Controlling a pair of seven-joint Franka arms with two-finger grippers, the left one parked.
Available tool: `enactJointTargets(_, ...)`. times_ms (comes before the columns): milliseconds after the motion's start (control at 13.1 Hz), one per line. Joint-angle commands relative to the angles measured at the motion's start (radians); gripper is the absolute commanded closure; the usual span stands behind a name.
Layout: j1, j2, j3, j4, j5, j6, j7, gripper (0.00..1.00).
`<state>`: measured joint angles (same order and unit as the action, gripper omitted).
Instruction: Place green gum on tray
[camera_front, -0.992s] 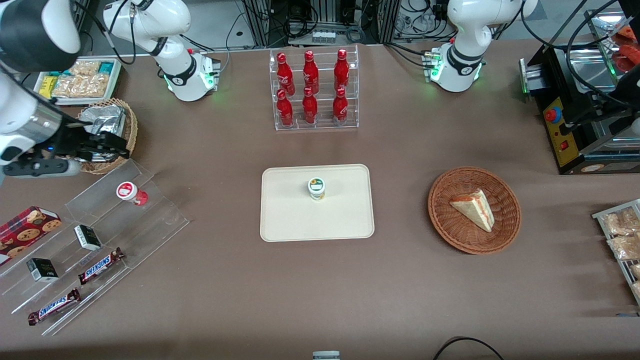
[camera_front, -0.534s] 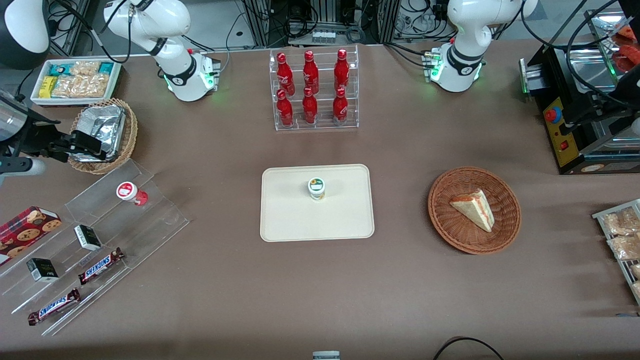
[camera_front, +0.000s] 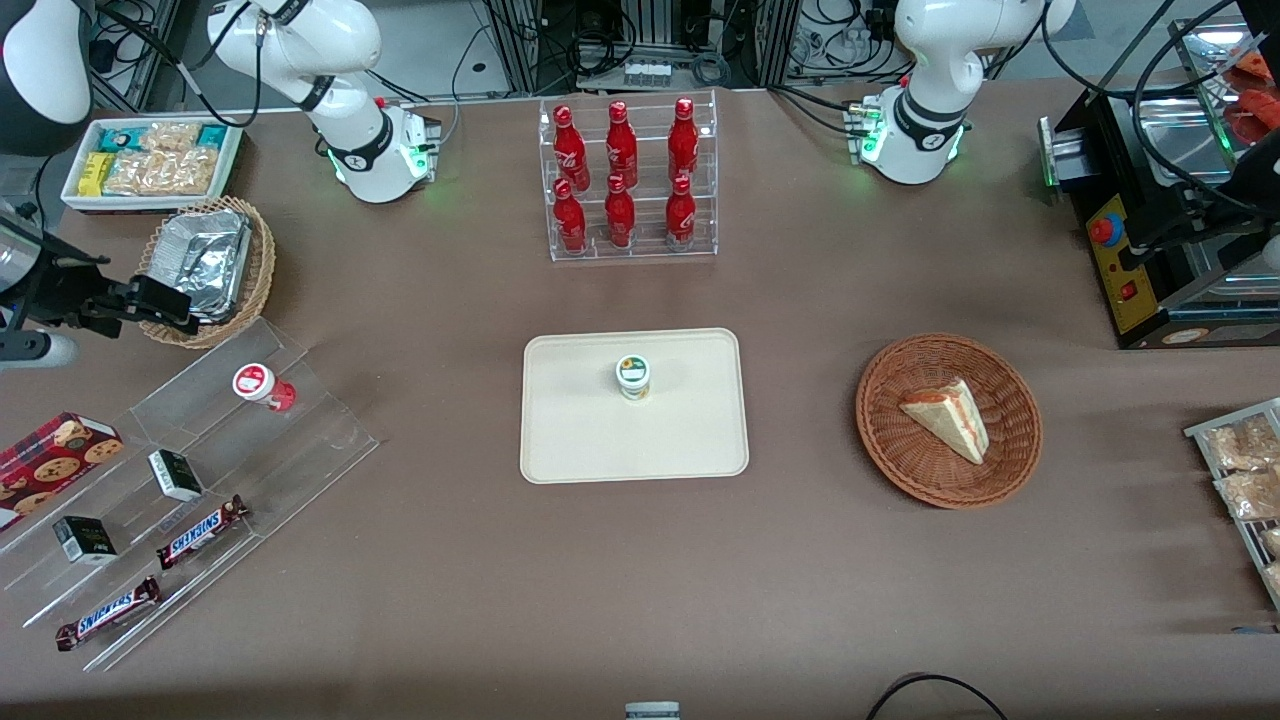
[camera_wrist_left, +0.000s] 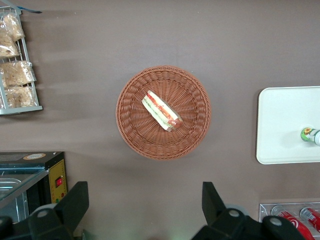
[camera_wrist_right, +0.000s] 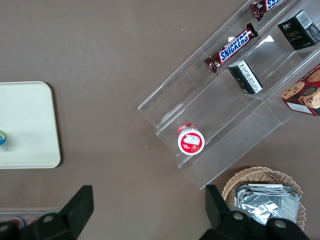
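The gum (camera_front: 633, 377) stands upright on the tray (camera_front: 570, 440), near its middle and clear of the rim — a stable spot, so the placement looks done. The gripper (camera_front: 160, 300) hangs well apart from it at the working arm's end of the table, beside the foil-lined basket (camera_front: 255, 262) and above the acrylic stand (camera_front: 330, 440); its fingers (camera_wrist_right: 80, 207) are spread and empty. The brown table (camera_front: 640, 580) has open space all around the tray.

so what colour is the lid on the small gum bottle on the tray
White, ringed in green, on the green gum; front view shows it best.
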<state>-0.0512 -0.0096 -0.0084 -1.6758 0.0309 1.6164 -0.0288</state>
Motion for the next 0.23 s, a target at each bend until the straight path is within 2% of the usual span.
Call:
enactJointTargets(0,0.004,0.03,0.002,0.05,-0.014,-0.027,-0.01,0.0)
enactJointTargets(153,0.005,0.028,0.002,0.05,-0.013,-0.027,-0.008,0.01)
